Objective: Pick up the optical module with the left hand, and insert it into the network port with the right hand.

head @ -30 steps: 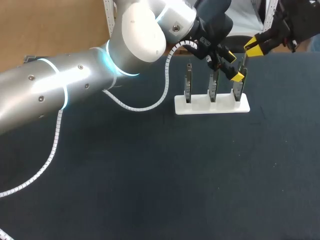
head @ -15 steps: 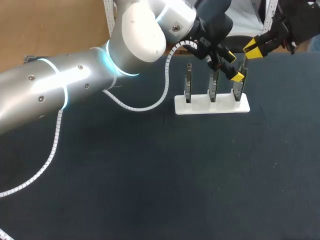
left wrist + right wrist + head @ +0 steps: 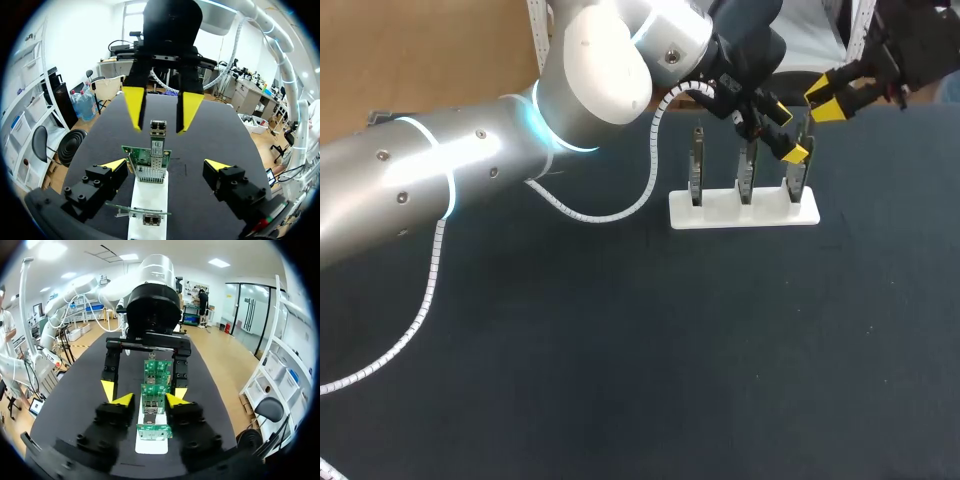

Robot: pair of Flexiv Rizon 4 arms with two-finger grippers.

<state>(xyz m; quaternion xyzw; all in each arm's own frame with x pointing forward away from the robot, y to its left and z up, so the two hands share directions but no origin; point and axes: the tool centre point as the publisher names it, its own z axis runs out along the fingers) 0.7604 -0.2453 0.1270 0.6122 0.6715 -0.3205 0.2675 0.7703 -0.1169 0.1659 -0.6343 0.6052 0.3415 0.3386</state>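
Optical module (image 3: 158,128): upright atop the end card (image 3: 145,159), exposed for gripping.
Left tool (image 3: 165,165): spread open astride that card, poised to grasp.
Right tool (image 3: 161,107): open opposite, fingers (image 3: 135,107) flanking the module without touching, likely on standby.

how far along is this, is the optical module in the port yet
Looks done: the optical module stands in the port of a green card on the white holder; how deep it sits I cannot tell. In hand: nothing. The left gripper and right gripper are both open, fingers either side of it. Left: perhaps a final push, then backing both arms away.
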